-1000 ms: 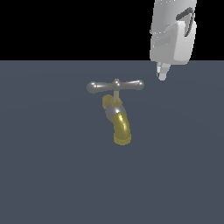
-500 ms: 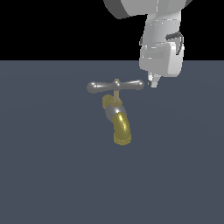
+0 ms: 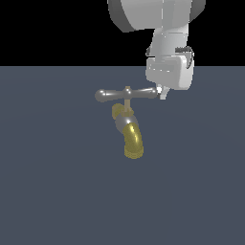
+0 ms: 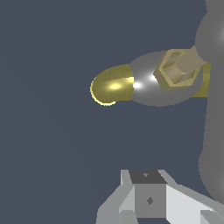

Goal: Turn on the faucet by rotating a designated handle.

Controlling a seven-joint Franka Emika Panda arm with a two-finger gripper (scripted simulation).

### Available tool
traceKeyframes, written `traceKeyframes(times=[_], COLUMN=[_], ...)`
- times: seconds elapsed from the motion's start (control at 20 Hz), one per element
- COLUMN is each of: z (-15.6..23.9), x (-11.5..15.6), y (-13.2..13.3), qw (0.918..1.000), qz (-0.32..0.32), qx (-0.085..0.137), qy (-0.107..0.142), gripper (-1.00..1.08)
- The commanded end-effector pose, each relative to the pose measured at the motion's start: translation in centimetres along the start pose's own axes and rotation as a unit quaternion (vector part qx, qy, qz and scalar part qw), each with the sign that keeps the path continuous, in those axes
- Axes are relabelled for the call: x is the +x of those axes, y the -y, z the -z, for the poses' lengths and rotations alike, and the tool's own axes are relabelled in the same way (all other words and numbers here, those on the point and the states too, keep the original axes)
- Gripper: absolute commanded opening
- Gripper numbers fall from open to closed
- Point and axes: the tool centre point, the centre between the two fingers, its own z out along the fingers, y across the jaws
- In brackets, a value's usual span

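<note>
The faucet has a curved brass-yellow spout (image 3: 133, 139), a grey collar (image 3: 122, 123) and a thin brass stem (image 3: 127, 100). The handle (image 3: 125, 94) is a silver crossbar lying level on top. My gripper (image 3: 161, 93) hangs from above, its fingers together, with the tips right at the handle's end on the exterior view's right, touching or nearly so. In the wrist view the spout (image 4: 111, 85), the collar (image 4: 146, 85), a brass nut (image 4: 177, 72) and the blurred handle (image 4: 214, 113) show, with my gripper (image 4: 148, 194) beside the handle's end.
The faucet stands on a flat dark blue-grey surface (image 3: 57, 182). The arm's white body (image 3: 162, 19) fills the space above the handle's end on the exterior view's right.
My gripper has come down and moved toward the exterior view's left, from above and beside the handle to its end. The handle has not visibly turned.
</note>
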Motion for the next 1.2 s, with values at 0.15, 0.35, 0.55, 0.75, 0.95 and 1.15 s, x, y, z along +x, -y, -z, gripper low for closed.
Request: traceKeyframes(times=[0.15, 0.35, 0.55, 0.75, 0.95, 1.15], z=[-0.2, -0.2, -0.2, -0.2, -0.2, -0.2], x=[0.1, 0.1, 0.0, -0.2, -0.3, -0.4], y=[-0.3, -0.3, -1.5, -2.7, -3.8, -5.0], qw=[1.0, 1.0, 1.0, 1.0, 1.0, 1.0], qz=[0.008, 0.008, 0.008, 0.008, 0.008, 0.008], qx=[0.0, 0.0, 0.0, 0.0, 0.0, 0.0], qy=[0.0, 0.0, 0.0, 0.0, 0.0, 0.0], gripper=[-1.0, -1.0, -1.0, -1.0, -1.0, -1.0])
